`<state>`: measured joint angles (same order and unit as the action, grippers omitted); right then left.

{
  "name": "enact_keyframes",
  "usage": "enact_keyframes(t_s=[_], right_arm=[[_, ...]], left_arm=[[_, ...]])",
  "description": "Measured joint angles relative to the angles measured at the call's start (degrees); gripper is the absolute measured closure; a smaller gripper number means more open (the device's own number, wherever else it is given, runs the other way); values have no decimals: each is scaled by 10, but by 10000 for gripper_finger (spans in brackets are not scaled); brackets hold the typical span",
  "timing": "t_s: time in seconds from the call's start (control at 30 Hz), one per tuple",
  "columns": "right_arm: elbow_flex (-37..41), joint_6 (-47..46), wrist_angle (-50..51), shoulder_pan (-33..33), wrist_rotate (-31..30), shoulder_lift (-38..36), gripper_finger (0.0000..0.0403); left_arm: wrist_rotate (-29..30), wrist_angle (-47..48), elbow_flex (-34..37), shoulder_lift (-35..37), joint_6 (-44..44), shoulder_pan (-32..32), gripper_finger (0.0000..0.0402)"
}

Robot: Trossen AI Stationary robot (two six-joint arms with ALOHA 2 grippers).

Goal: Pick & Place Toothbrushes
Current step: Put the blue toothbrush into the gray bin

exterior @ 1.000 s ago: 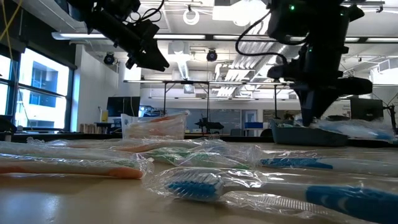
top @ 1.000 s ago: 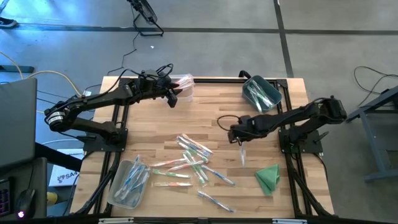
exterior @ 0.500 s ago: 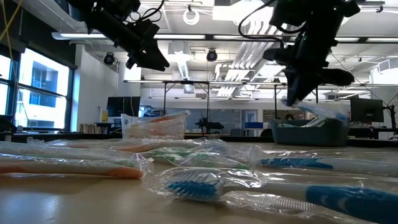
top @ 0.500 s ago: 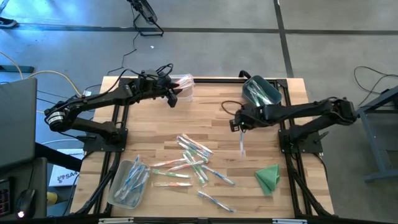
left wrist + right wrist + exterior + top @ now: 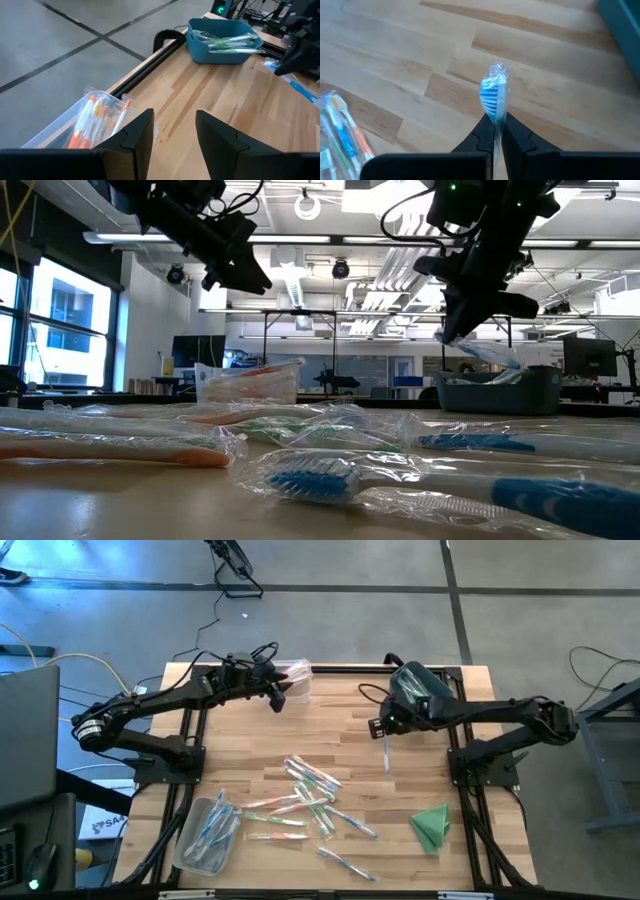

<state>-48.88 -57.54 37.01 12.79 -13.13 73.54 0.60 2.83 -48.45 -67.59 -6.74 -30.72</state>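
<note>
Toothbrushes [image 5: 305, 798] fill three bins; right tool [image 5: 495, 131] clamps a blue one, left tool [image 5: 174, 131] apart.

A light butcher-block wooden table [image 5: 330, 730] with a black frame along its edges is seen. A clear bin [image 5: 292, 680] and a teal bin [image 5: 420, 690] of toothbrushes are set at its far edge. A scatter of wrapped toothbrushes [image 5: 310, 795] lies near the middle, another clear bin [image 5: 208, 833] at the near left corner, and a folded green cloth [image 5: 432, 825] at the near right.
</note>
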Motion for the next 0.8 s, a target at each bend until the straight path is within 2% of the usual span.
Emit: enact_keyframes(t_s=[0.2, 0.8], right_arm=[[0, 51, -25, 35, 8, 0, 396], [0, 155, -144, 120, 48, 0, 396]], left_arm=[[25, -3, 0, 0, 0, 0, 259], [26, -45, 0, 0, 0, 0, 259]])
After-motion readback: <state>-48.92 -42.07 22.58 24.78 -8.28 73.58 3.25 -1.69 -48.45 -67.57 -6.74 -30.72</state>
